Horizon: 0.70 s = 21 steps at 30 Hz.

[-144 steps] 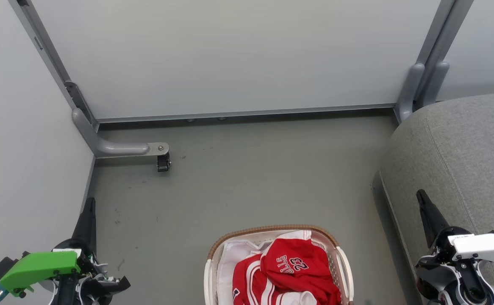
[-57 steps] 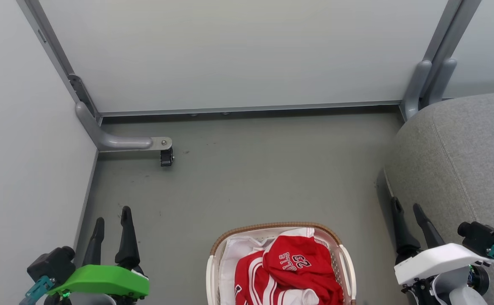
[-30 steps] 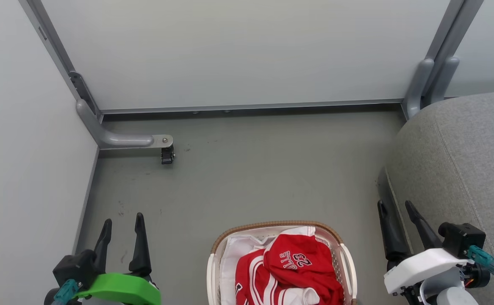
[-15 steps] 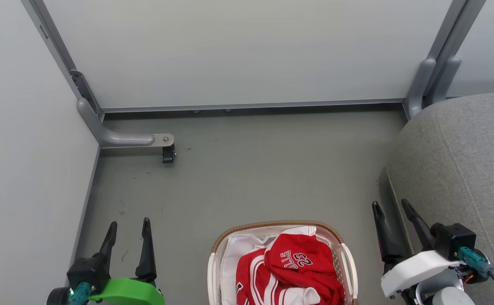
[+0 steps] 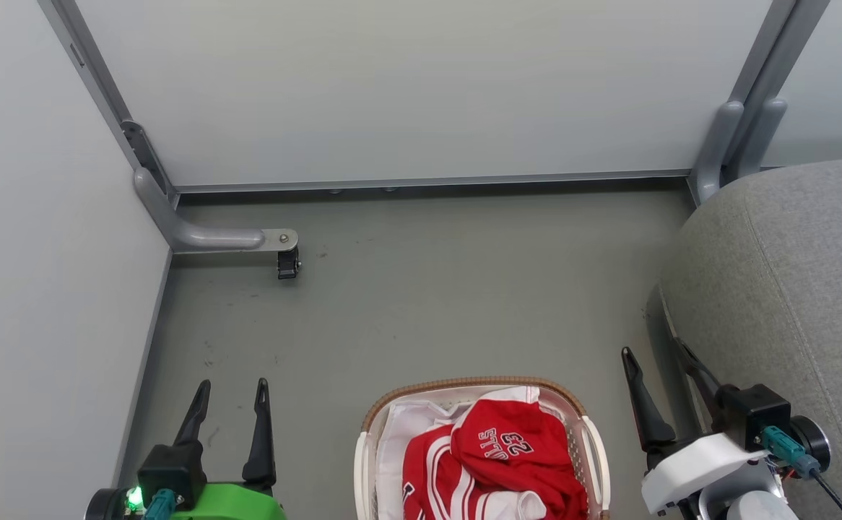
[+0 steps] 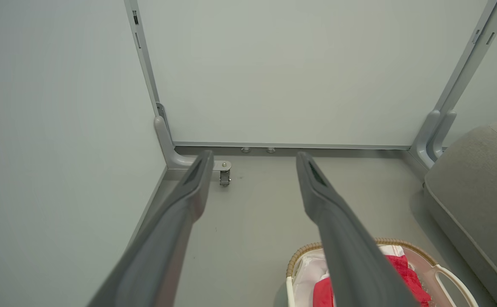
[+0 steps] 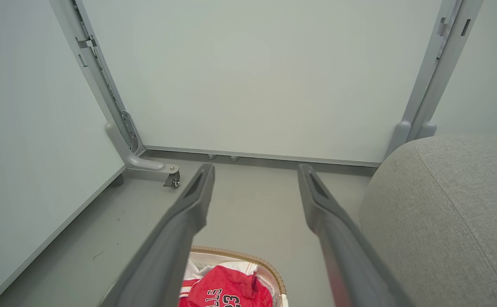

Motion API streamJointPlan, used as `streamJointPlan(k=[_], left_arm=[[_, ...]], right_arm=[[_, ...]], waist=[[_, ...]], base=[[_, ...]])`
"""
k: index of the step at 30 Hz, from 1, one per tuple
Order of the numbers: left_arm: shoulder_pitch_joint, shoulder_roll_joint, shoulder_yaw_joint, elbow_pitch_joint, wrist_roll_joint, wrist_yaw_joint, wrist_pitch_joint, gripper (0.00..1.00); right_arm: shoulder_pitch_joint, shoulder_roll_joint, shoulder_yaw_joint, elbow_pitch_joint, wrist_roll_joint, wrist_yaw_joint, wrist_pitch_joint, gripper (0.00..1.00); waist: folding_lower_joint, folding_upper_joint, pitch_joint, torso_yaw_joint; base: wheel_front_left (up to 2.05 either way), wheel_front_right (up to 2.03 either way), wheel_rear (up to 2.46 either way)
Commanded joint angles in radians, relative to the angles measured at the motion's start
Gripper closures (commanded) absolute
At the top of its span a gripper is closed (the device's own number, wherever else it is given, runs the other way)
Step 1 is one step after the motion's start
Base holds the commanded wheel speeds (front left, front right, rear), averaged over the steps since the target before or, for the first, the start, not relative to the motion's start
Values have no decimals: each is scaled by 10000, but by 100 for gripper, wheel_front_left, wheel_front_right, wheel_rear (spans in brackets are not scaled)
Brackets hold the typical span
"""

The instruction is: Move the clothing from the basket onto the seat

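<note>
Left gripper (image 5: pixel 233 386) gapes empty at lower left; right gripper (image 5: pixel 652 350), likewise spread, lower right beside the seat (image 5: pixel 789 274); clothing (image 5: pixel 508 455) lies in the basket (image 5: pixel 464 382), bottom centre.

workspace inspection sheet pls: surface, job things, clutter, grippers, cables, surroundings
surface: grey floor, faint scuffs
job's things: red clothing heaped in the basket over a white liner sheet; none of it on the seat, which stands to the basket's right
clutter: nothing seen
grippers: left gripper open, holding nothing, over the floor left of the basket; right gripper open, holding nothing, between basket and seat
cables: dark cable with a teal plug at the right wrist
surroundings: pale partition panels; grey frame foot with a caster
</note>
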Motion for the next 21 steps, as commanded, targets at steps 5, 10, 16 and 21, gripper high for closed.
streamJointPlan(k=[5, 10, 16, 21], left_arm=[[150, 72, -35, -48, 228, 47, -86, 0], [164, 72, -47, -71, 224, 52, -86, 0], [155, 70, -58, -91, 192, 58, -86, 0], [101, 70, -111, -105, 140, 85, -86, 0]], right_arm=[[144, -62, 28, -44, -199, 0, -89, 0], [155, -62, 21, -75, -226, 0, -89, 0], [146, -61, 24, -96, -223, 0, -89, 0], [89, -61, -6, -113, -250, 0, -89, 0]], waist=[[-1, 94, -9, 4], [-1, 94, 2, 14], [-1, 94, 40, 9], [-1, 94, 134, -19]], base=[[0, 0, 0], [0, 0, 0], [0, 0, 0], [0, 0, 0]])
